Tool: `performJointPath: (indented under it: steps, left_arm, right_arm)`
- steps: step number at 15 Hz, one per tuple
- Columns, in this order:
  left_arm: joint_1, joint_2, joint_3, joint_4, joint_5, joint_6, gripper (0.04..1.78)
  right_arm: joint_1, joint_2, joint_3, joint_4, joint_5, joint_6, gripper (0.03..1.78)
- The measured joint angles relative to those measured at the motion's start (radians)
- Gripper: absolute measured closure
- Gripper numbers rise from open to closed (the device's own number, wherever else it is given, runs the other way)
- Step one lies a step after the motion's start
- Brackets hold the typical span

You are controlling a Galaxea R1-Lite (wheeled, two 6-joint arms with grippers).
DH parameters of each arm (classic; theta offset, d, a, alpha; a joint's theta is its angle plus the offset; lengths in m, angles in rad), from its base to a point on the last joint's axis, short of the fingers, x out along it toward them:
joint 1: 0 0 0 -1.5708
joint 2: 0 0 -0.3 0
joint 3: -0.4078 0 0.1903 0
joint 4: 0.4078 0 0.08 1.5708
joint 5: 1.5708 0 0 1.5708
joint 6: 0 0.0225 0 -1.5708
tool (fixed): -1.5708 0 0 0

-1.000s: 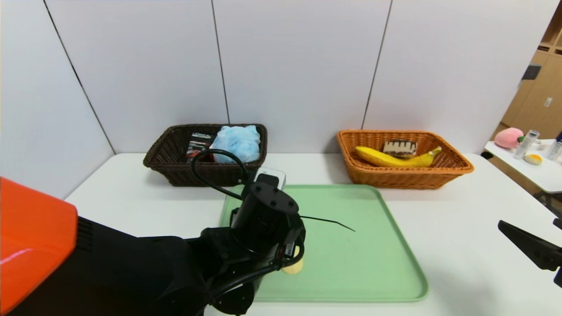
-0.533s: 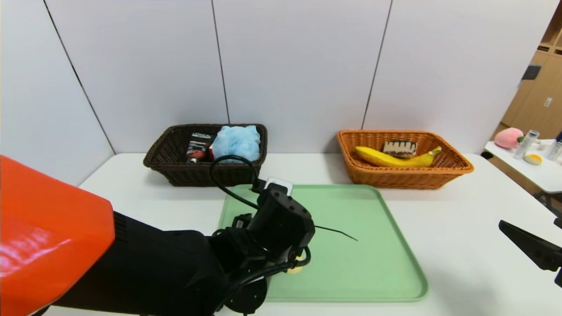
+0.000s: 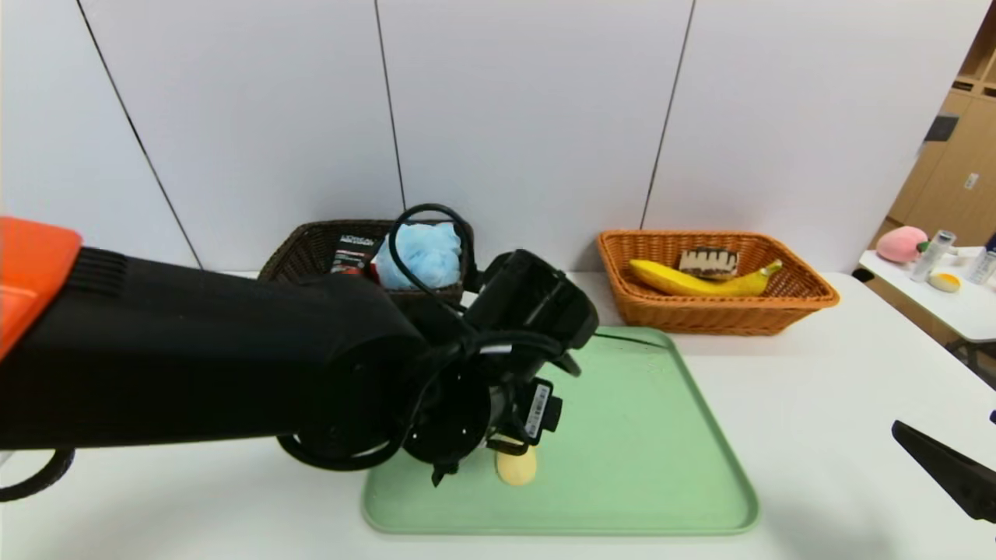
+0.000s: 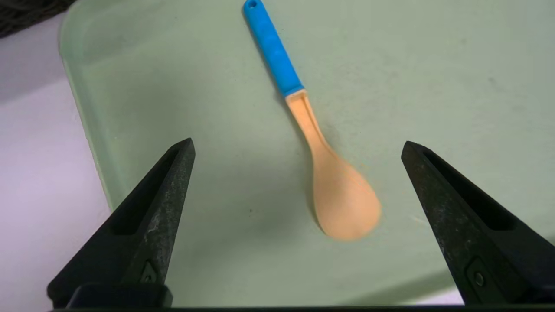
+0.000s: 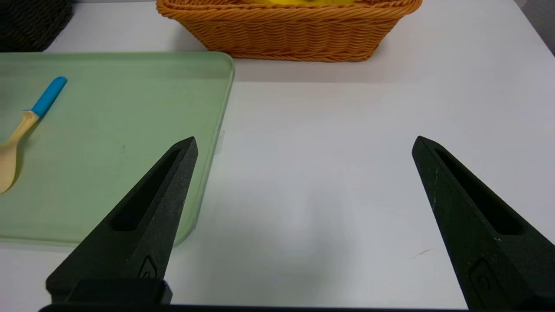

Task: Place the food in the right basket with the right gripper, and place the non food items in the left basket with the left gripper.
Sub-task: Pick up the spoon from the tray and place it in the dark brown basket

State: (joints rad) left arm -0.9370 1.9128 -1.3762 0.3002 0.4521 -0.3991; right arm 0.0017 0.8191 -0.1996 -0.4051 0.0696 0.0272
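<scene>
Head view shows you the left arm blocking the front of the left basket (image 3: 311, 241) and all but the spoon (image 3: 517, 467)'s bowl. On the wrist camera the left gripper (image 4: 297, 147) hangs released above the spoon on the tray (image 4: 433, 65). The right gripper (image 5: 303, 145), cut off at the head view's edge, also gapes, clear of the right basket (image 3: 809, 295) with the banana (image 3: 685, 281).

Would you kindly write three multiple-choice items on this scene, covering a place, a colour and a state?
1. Where does the spoon lie?
A. in the dark basket
B. on the green tray
C. on the bare table

2. What colour is the spoon's handle?
A. blue
B. red
C. black

3. How does the left gripper stand?
A. shut on the spoon
B. shut and empty
C. open above the spoon

Answers: 1 B, the spoon rests flat on the tray. 2 A, the left wrist view shows a blue handle. 3 C, its fingers stand wide apart, clear of the spoon.
</scene>
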Motion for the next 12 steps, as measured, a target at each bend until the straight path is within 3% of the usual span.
performJointPath:
  steps: [4,12]
  left_arm:
    - [-0.001,0.072,-0.203,0.23,-0.071,-0.156,0.13]
    - [0.023,0.198,-0.231,0.184,-0.067,-0.212,0.13]
  right_arm:
    - [0.006,-0.015,0.01,-0.001,0.022,-0.006,0.1]
    - [0.007,-0.021,0.009,-0.001,0.027,-0.004,0.1]
